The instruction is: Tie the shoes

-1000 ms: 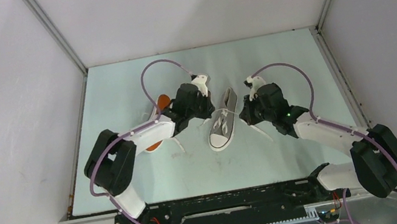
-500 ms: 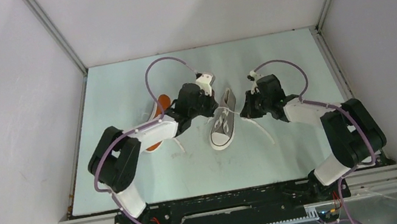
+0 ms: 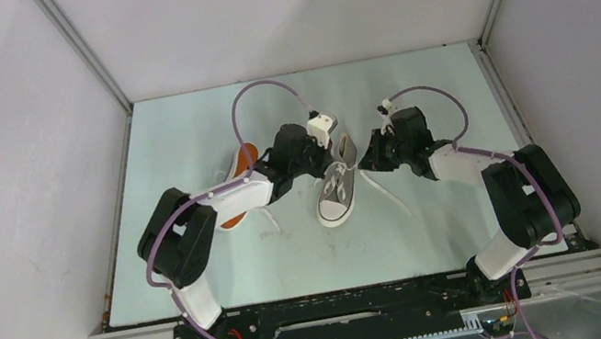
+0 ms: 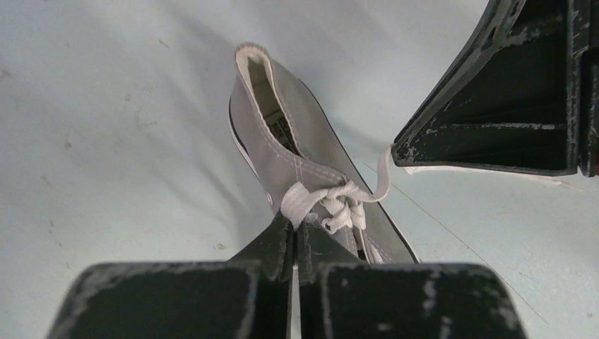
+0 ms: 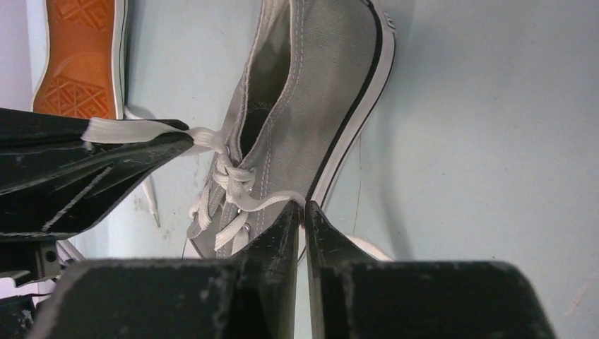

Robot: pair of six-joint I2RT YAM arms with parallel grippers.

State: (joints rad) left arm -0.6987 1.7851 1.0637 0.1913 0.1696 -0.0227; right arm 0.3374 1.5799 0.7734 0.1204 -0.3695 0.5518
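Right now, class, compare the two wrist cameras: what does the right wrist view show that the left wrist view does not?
Only the right wrist view shows the second shoe, its orange sole facing the camera. Only the left wrist view shows the printed label inside the grey shoe. Both show that grey shoe, its white lace knotted, and the left gripper and right gripper each shut on a strand of that lace.

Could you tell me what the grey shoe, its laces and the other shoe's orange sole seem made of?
Grey shoe: likely canvas, matte, with visible stitched seams. Laces: flat woven white fabric, probably cotton. Orange sole: looks like moulded rubber, with a diamond tread pattern.
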